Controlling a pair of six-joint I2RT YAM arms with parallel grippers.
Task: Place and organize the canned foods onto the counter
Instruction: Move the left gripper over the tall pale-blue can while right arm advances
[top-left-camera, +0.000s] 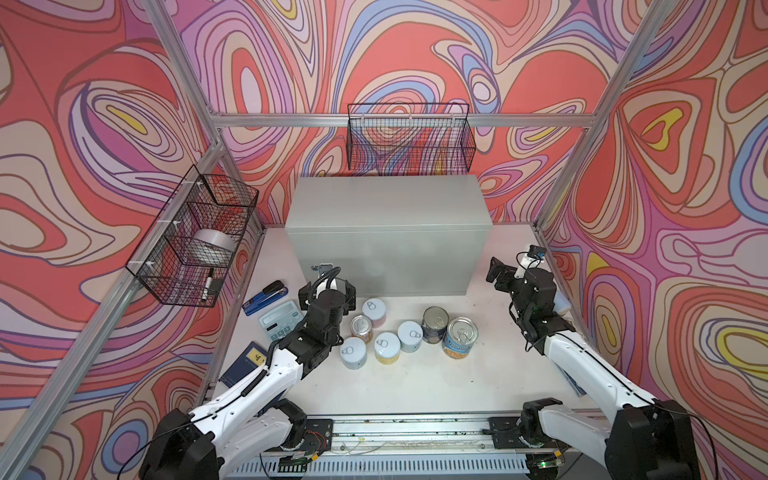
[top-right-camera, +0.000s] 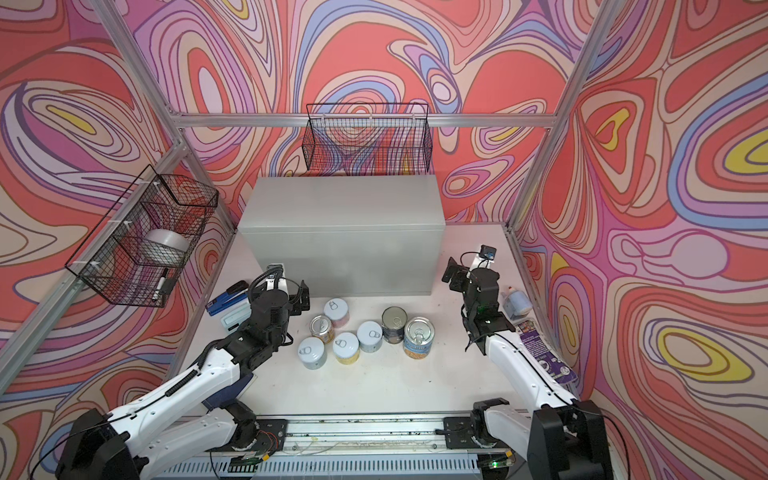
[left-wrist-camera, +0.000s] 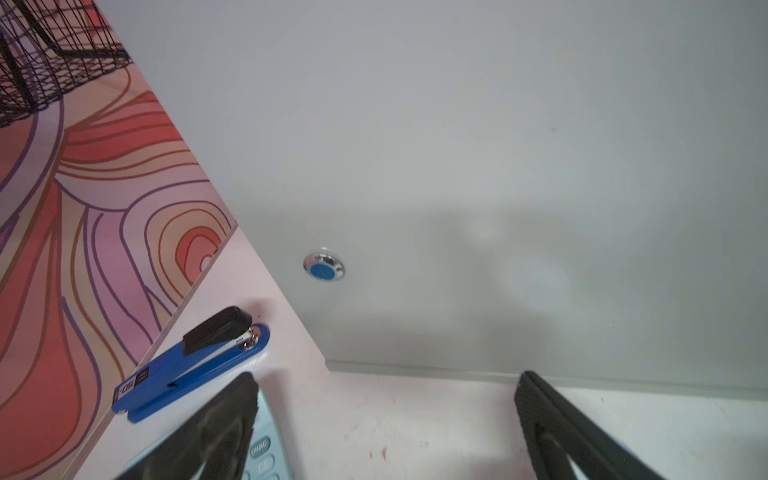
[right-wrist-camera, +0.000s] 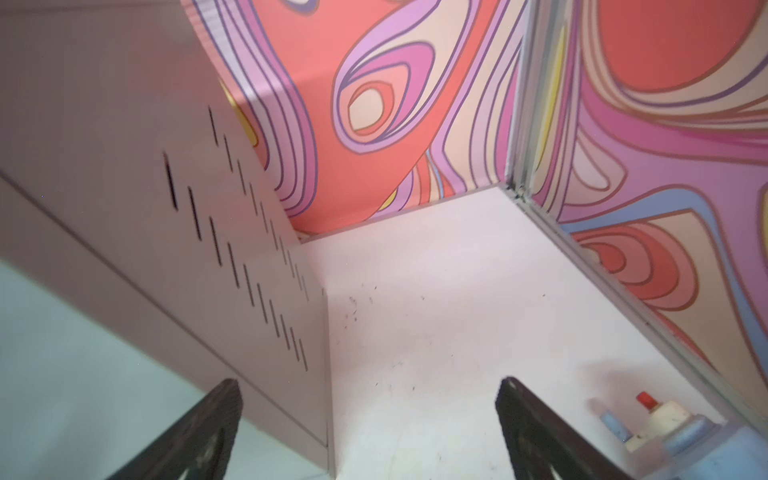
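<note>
Cans (top-left-camera: 409, 336) on tabletop (top-left-camera: 415, 382) before counter (top-left-camera: 386, 232)

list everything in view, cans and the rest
short cans: five, two pale blue, yellow, pink, orange-yellow; table, before counter
tall cans: two, blue, dark navy; right of short ones
counter: one, light grey; table's back
wire baskets: two, black; back wall, left wall
tape roll: one, silver; left basket
marker: one, black-white; left basket
stapler: one, blue-black; table's left
calculator: one, pale; beside stapler
booklet: one, dark blue; table's front left
bottle: one, pale blue; table's right edge
packet: one, purple; right edge
left gripper: open, empty; facing counter's front
right gripper: open, empty; counter's right end
</note>
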